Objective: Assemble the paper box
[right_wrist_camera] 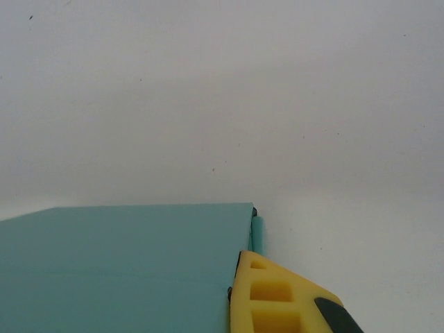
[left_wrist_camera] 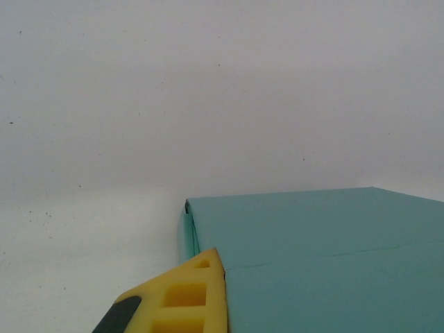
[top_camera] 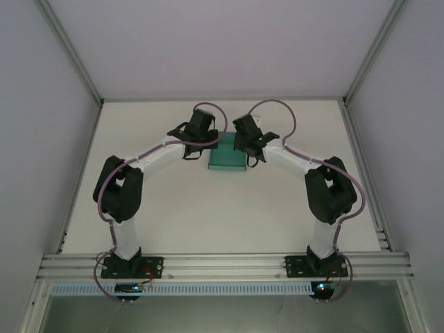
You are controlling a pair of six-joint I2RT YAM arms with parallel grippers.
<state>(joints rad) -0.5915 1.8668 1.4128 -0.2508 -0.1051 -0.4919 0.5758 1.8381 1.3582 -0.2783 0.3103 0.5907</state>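
Paper box (top_camera: 227, 161): teal-green card, folded into a low rectangular box. It is held above the white desk (top_camera: 173, 208), at mid-width and in the far half, between the two grippers.
Box top, left wrist view: a smooth teal panel (left_wrist_camera: 333, 236) with a faint seam running across it. At its left end a narrow strip of side wall shows just below the edge.
Box top, right wrist view: the same teal surface (right_wrist_camera: 125, 263) with a faint crease. A slim strip of side card stands at its right end.
Left gripper (top_camera: 210, 143): it reaches in from the left and sits at the box's far left corner. The jaws are closed on the card.
Left finger (left_wrist_camera: 187, 302): yellow with hollow cells and a dark patch at its base. It lies against the box's left edge where the seam meets it.
Right gripper (top_camera: 248, 154): it reaches in from the right, over the box's far right corner. The jaws are closed on the card.
Right finger (right_wrist_camera: 274, 298): yellow and cellular, with a dark patch low on the right. It touches the box's right edge.
Arms: white and black links with purple cables (top_camera: 291, 118), bolted to an aluminium rail (top_camera: 222, 263) at the desk's near edge.
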